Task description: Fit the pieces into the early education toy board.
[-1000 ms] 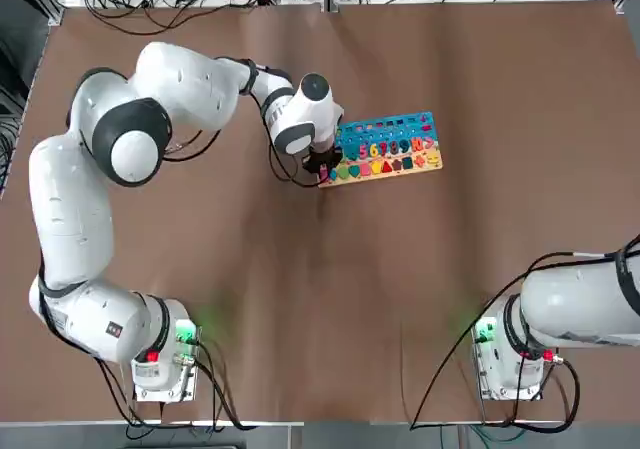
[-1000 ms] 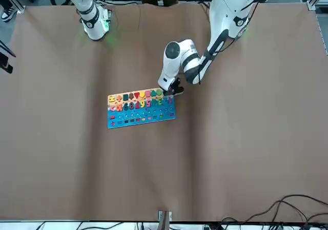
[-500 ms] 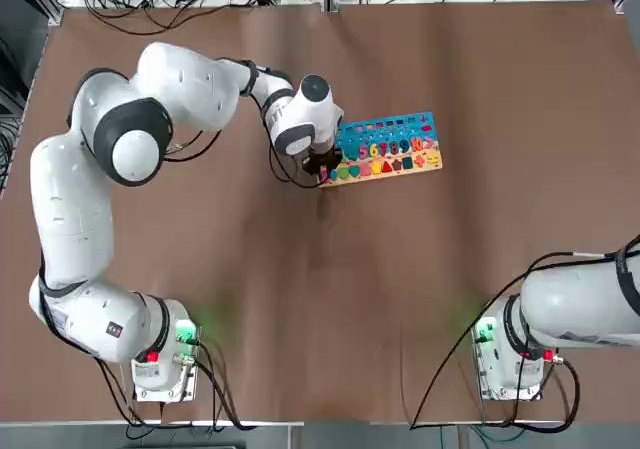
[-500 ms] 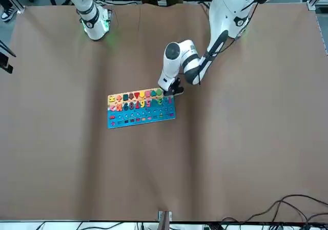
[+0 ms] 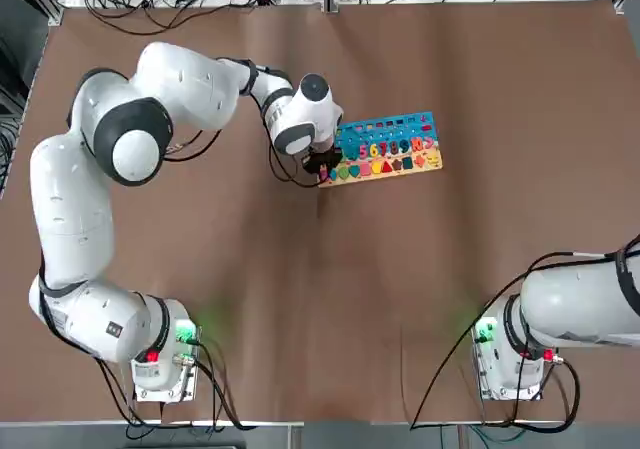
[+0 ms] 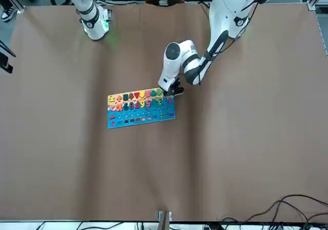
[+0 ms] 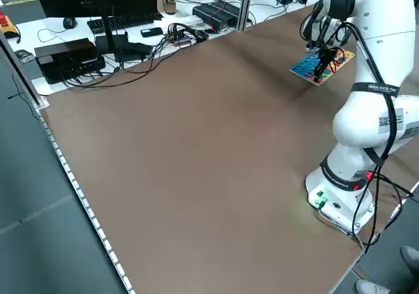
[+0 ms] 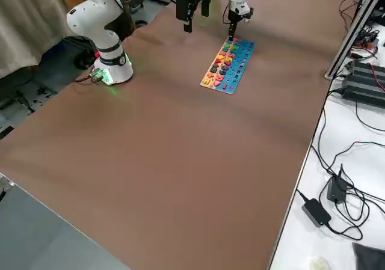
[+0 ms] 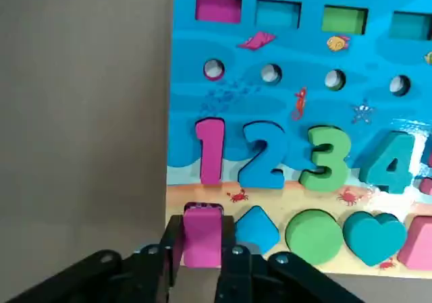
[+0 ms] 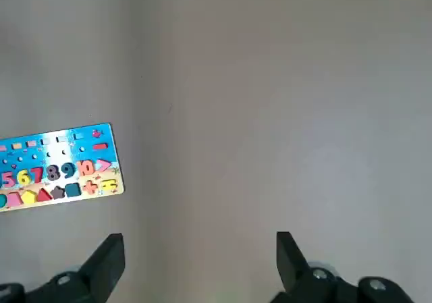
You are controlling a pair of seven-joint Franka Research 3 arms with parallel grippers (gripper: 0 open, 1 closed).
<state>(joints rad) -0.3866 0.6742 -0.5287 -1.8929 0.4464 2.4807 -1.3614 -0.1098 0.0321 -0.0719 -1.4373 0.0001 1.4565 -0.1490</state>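
The early education toy board point(image 5: 385, 147) lies on the brown table, with a blue field of numerals and a tan strip of coloured shapes. My left gripper point(image 5: 322, 169) points down at the board's left end. In the left wrist view it point(image 9: 202, 252) is shut on a small pink piece point(image 9: 202, 230). That piece sits over the end of the tan strip, beside a blue diamond point(image 9: 256, 227). I cannot tell whether it rests in a slot. My right gripper point(image 10: 199, 262) stands open and empty, high above bare table, with the board point(image 10: 61, 168) far off.
The right arm's base point(image 5: 510, 354) is at the near right, the left arm's base point(image 5: 160, 354) at the near left. Cables and electronics point(image 7: 118, 42) lie beyond the table's far edge. Brown tabletop point(image 6: 205, 158) stretches around the board point(image 6: 141, 108).
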